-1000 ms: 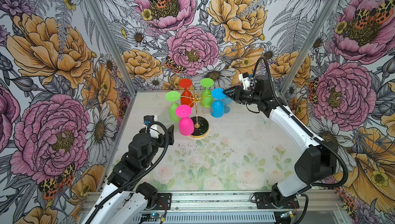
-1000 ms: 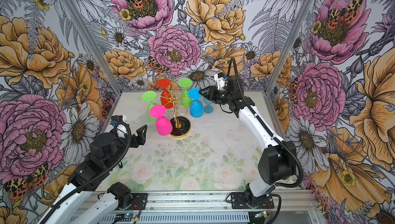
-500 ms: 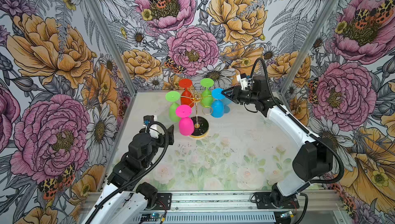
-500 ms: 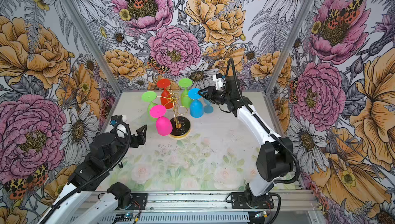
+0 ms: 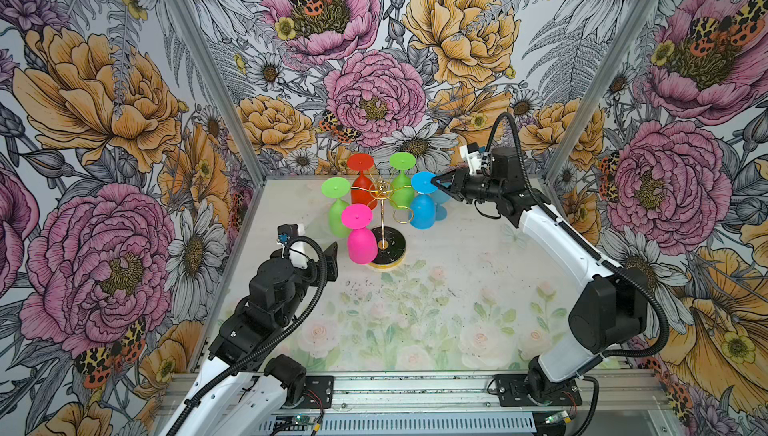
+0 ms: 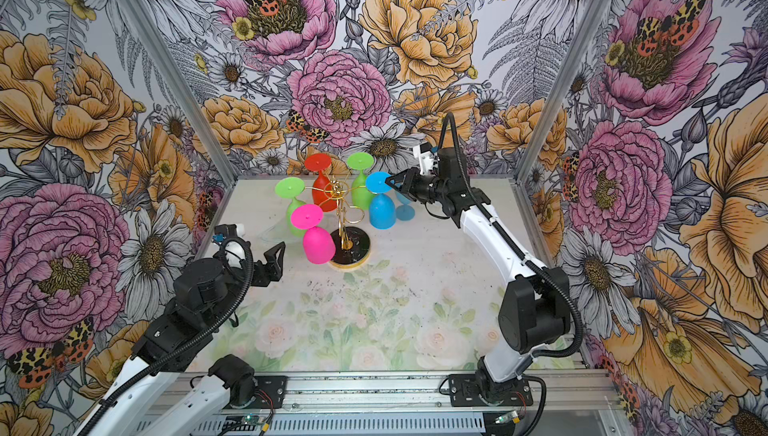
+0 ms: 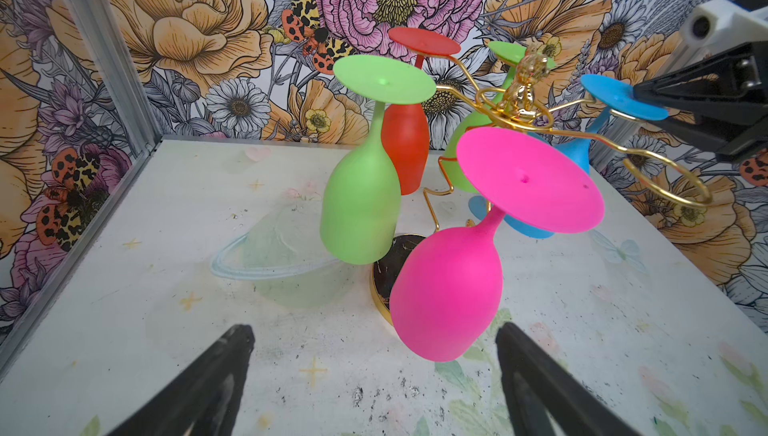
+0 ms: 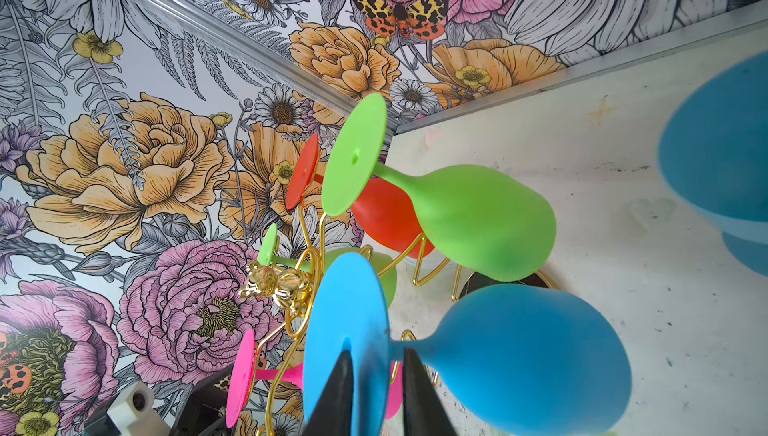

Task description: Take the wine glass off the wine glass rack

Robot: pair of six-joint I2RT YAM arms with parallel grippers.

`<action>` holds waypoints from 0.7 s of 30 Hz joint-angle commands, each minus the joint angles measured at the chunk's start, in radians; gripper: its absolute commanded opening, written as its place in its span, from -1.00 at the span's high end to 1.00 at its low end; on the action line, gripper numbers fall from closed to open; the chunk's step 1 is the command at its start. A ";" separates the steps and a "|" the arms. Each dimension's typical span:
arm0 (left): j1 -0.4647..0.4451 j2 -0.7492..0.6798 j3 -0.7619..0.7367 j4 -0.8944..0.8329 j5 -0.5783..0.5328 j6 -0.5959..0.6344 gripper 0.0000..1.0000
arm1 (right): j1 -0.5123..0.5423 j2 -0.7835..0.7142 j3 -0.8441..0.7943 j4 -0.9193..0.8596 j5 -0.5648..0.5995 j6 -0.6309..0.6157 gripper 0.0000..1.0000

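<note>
Right hand [image 8: 376,355] straddles the blue wine glass [image 8: 519,355] at its foot.

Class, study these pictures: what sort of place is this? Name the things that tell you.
Probably a robot test cell, not a home: a left arm and a right arm bolted to a metal rail, flower-print walls boxing in a table, and a rack of bright glasses staged between them.

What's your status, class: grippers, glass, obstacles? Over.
Left gripper open, empty. Right gripper astride foot of blue glass, grip unclear. Glass hangs on rack. Green glass close beside it.
</note>
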 commanded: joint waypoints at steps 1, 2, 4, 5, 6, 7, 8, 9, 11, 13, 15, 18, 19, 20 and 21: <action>0.008 -0.013 -0.018 0.018 0.017 -0.011 -0.87 | 0.007 0.012 0.005 0.039 -0.014 0.008 0.59; 0.008 -0.013 -0.019 0.018 0.017 -0.011 -0.87 | 0.007 0.012 0.005 0.038 -0.013 0.008 0.61; 0.008 -0.013 -0.019 0.018 0.017 -0.010 -0.86 | 0.007 0.009 0.005 0.040 -0.014 0.010 0.62; 0.007 -0.013 -0.017 0.018 0.019 -0.009 -0.86 | 0.008 0.009 0.005 0.042 -0.014 0.010 0.63; 0.008 -0.014 -0.018 0.017 0.019 -0.009 -0.87 | 0.008 0.007 0.005 0.042 -0.013 0.013 0.65; 0.007 -0.014 -0.019 0.017 0.019 -0.010 -0.86 | 0.008 0.007 0.005 0.041 -0.015 0.012 0.66; 0.007 -0.015 -0.019 0.017 0.019 -0.009 -0.87 | 0.008 0.006 0.005 0.042 -0.015 0.014 0.67; 0.008 -0.016 -0.018 0.018 0.019 -0.009 -0.87 | 0.010 0.005 0.005 0.043 -0.016 0.014 0.68; 0.007 -0.017 -0.019 0.018 0.019 -0.009 -0.86 | 0.010 0.003 0.005 0.046 -0.016 0.017 0.72; 0.008 -0.018 -0.018 0.018 0.019 -0.009 -0.86 | 0.010 -0.001 0.006 0.049 -0.018 0.020 0.75; 0.007 -0.017 -0.018 0.018 0.018 -0.010 -0.86 | 0.010 -0.004 0.006 0.051 -0.018 0.021 0.77; 0.008 -0.017 -0.018 0.017 0.017 -0.009 -0.87 | 0.011 -0.007 0.006 0.056 -0.022 0.026 0.81; 0.008 -0.018 -0.018 0.017 0.017 -0.009 -0.86 | 0.012 -0.008 0.006 0.057 -0.022 0.026 0.83; 0.008 -0.019 -0.019 0.018 0.017 -0.009 -0.86 | 0.012 -0.009 0.006 0.059 -0.025 0.027 0.84; 0.008 -0.019 -0.018 0.017 0.018 -0.009 -0.87 | 0.012 -0.010 0.006 0.062 -0.027 0.030 0.86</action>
